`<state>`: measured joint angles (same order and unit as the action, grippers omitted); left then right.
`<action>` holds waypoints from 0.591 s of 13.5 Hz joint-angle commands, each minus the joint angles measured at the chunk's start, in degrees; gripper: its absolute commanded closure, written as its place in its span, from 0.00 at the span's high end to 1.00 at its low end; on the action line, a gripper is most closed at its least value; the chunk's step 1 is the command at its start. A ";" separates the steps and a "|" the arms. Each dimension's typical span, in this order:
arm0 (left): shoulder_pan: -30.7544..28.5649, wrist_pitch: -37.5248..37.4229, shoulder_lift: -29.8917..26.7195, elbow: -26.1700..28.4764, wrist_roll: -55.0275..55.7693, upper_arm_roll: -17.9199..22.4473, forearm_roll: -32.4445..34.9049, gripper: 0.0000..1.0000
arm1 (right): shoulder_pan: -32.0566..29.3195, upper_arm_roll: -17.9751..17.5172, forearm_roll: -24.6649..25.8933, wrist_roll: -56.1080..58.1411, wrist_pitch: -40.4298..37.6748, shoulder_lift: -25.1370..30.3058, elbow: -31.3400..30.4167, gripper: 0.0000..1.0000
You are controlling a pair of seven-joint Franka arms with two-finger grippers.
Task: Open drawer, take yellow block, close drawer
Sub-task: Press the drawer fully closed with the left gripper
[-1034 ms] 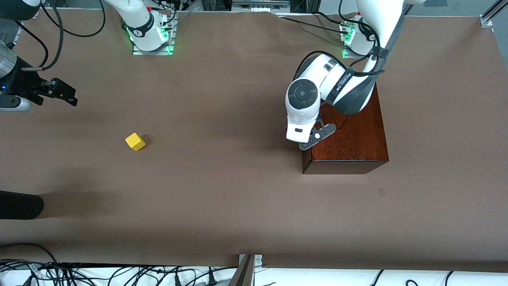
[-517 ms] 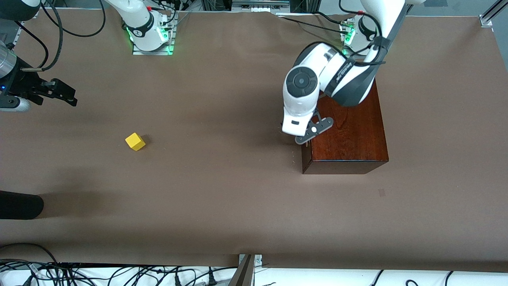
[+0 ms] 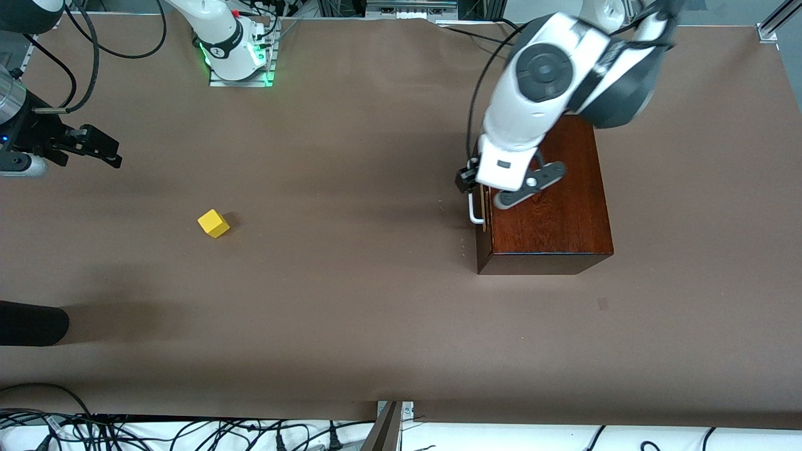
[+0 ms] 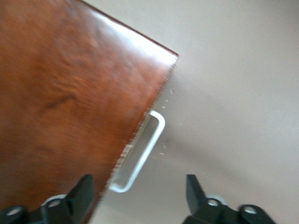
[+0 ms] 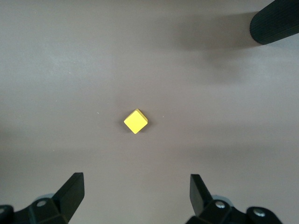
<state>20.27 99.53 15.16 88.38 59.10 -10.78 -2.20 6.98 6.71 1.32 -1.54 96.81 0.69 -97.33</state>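
From the front, the drawer [image 3: 481, 213] sits closed in its box, and the yellow block [image 3: 213, 223] lies on the desk [image 3: 351, 300] toward the right arm's end. Left wrist view: the left gripper [image 4: 140, 196] gapes empty over the handle [image 4: 140, 151]. Right wrist view: the right gripper [image 5: 135, 193] hangs spread wide, empty, above the block.

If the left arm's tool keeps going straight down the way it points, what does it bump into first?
Probably the drawer's white loop handle. The left tool is open above it, one finger over the dark wooden box, the other over bare table. Depth is hard to judge.
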 commanded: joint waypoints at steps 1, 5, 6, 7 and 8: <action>-5.83 -5.20 -5.47 1.71 -11.33 -1.09 -2.89 1.00 | -0.83 -0.65 0.79 -0.66 -1.01 -0.87 1.79 1.00; -10.85 -11.01 -12.94 4.07 -27.33 2.50 -2.81 1.00 | -0.83 -0.65 0.70 -1.01 -0.93 -0.78 1.79 1.00; -10.86 -10.93 -15.48 6.00 -31.81 5.04 -2.63 1.00 | -0.83 -0.65 0.70 -1.10 -0.93 -0.78 1.79 1.00; -10.86 -10.76 -17.25 7.41 -35.16 6.45 -2.02 1.00 | -0.83 -0.65 0.61 -1.10 -0.93 -0.78 1.79 1.00; -10.77 -11.63 -17.88 7.25 -37.46 8.56 -1.84 1.00 | -0.83 -0.65 0.52 -1.18 -0.93 -0.78 1.79 1.00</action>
<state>9.74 87.97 1.77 91.34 27.27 -4.70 -3.58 6.88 6.74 1.32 -1.97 96.82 0.57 -97.23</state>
